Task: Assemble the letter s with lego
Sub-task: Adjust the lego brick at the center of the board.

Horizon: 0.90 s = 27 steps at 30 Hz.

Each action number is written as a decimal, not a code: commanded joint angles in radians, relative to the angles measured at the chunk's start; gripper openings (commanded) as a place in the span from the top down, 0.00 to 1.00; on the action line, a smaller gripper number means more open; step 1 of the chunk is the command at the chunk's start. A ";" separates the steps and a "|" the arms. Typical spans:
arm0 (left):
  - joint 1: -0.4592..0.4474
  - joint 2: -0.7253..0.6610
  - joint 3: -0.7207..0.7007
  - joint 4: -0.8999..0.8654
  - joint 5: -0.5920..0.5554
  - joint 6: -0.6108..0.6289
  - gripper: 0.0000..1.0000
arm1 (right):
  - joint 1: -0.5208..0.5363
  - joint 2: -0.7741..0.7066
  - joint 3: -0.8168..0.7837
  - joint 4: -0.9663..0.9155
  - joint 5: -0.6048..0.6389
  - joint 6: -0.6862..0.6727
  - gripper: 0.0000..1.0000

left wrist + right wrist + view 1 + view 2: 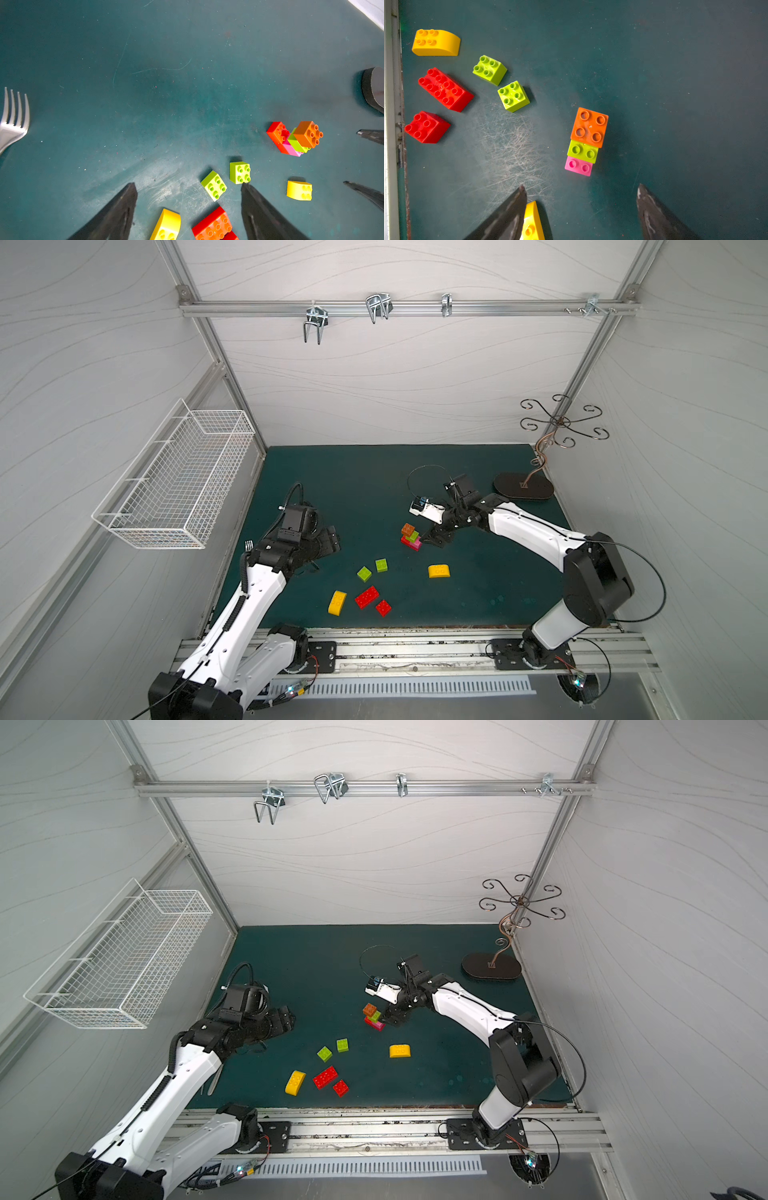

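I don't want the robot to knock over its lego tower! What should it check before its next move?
1. Right gripper open, holding nothing: ok.
2. Left gripper open, holding nothing: ok.
3. Stack standing on the mat: ok.
4. Stack's bricks pressed fully together: cannot tell.
5. Nearest yellow brick lying free, studs up: ok.
6. Letter S finished: not ok, bricks lie loose, like the red oblong.
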 commanded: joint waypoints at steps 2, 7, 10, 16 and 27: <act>0.006 -0.006 -0.002 0.030 0.004 -0.006 0.18 | 0.013 0.119 0.072 -0.050 -0.055 0.003 0.15; 0.007 -0.011 -0.002 0.027 -0.003 -0.004 0.18 | 0.030 0.227 0.158 -0.056 -0.049 0.052 0.12; 0.010 -0.012 -0.002 0.028 -0.005 -0.003 0.18 | 0.043 0.272 0.194 -0.068 -0.030 0.069 0.11; 0.015 -0.013 -0.002 0.028 -0.005 -0.001 0.18 | 0.054 0.331 0.232 -0.098 -0.019 0.072 0.17; 0.016 -0.014 -0.001 0.027 -0.009 -0.001 0.18 | 0.056 0.345 0.225 -0.134 0.011 0.037 0.28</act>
